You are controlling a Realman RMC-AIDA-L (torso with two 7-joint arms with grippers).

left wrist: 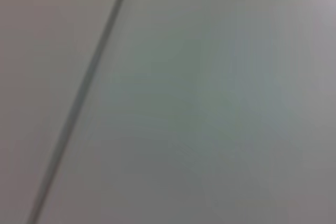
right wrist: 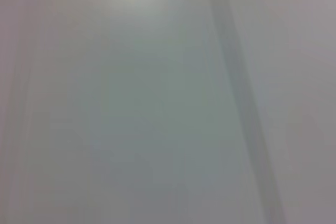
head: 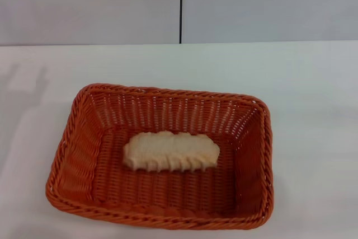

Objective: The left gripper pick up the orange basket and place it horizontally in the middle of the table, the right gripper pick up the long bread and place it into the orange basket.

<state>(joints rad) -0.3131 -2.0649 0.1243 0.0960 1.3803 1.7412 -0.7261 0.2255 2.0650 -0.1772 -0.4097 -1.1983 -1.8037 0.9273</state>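
Head view: long bread (head: 170,151) lies inside the orange basket (head: 72,155).
Basket sits lengthwise on the white tabletop (head: 313,93); neither gripper's fingers show.

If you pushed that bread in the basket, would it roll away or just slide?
The long bread would probably slide, not roll: it looks flat and oblong, lying low on the floor of the orange basket. The woven floor looks bumpy, so it may catch a little. The sloping walls would likely stop it soon.
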